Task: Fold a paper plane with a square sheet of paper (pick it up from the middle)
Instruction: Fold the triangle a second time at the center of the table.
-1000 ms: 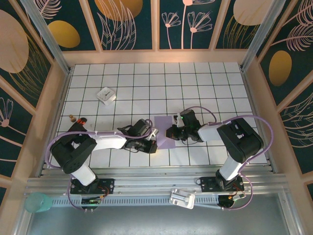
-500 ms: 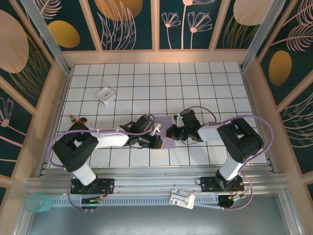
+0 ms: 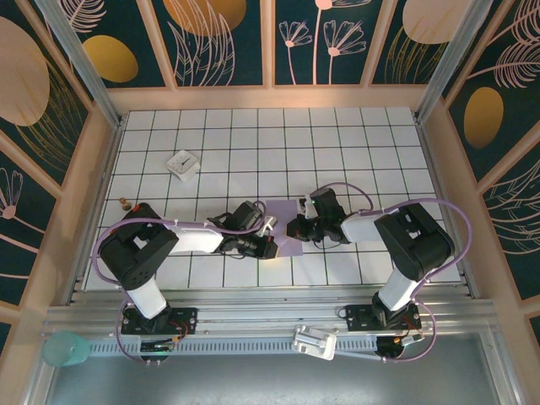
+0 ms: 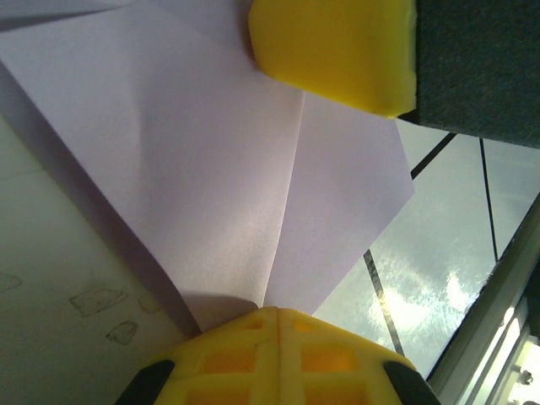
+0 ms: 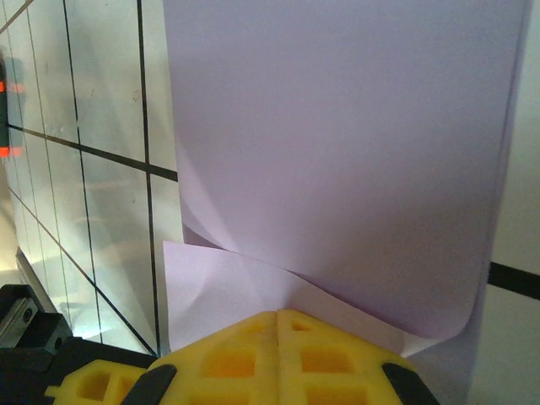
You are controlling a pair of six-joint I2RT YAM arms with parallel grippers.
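Thin lavender-purple square sheet of paper (image 3: 285,243), creased & partly folded, sits mid white tiled worktop (image 3: 354,143), btwn both arms. Left claw (image 3: 270,242) closed tight, nipping it from the left; right claw (image 3: 297,228) likewise closed, pinching its right side.

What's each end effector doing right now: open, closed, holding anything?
Left end effector: closed, pinching the lavender sheet of paper.
Right end effector: closed, tips on the same sheet; a pinch cannot be told.
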